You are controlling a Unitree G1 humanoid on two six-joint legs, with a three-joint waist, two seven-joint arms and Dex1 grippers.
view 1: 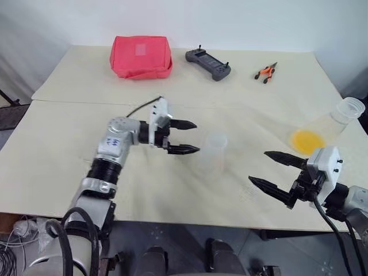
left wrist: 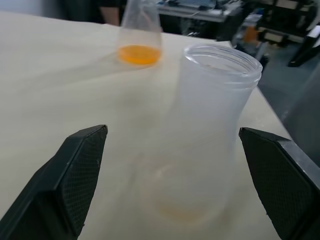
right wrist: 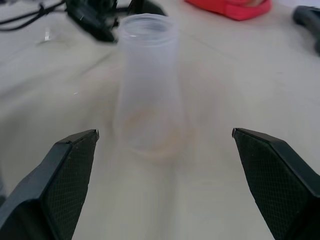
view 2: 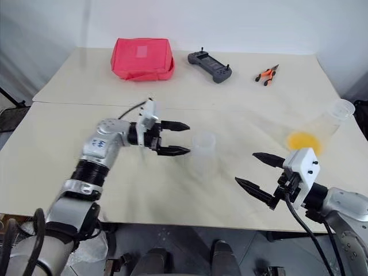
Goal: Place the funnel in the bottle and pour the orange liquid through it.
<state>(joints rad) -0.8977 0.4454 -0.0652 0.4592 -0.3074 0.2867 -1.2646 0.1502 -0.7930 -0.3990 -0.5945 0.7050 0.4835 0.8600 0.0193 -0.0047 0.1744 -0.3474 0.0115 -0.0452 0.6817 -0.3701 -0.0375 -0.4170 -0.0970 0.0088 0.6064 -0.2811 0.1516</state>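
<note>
We look down on a pale desk. An empty clear bottle stands upright near its middle. Our left gripper hovers level just beside the bottle, jaws wide apart and holding nothing, so the bottle stands free. Our right gripper, also spread wide and empty, sits lower and well apart, pointing toward the bottle. A second clear flask holding the orange liquid stands at the desk's right edge, within the right arm's reach for pouring. We cannot make out the funnel. At the far side lie a red pouch, a grey controller and orange-handled pliers.
</note>
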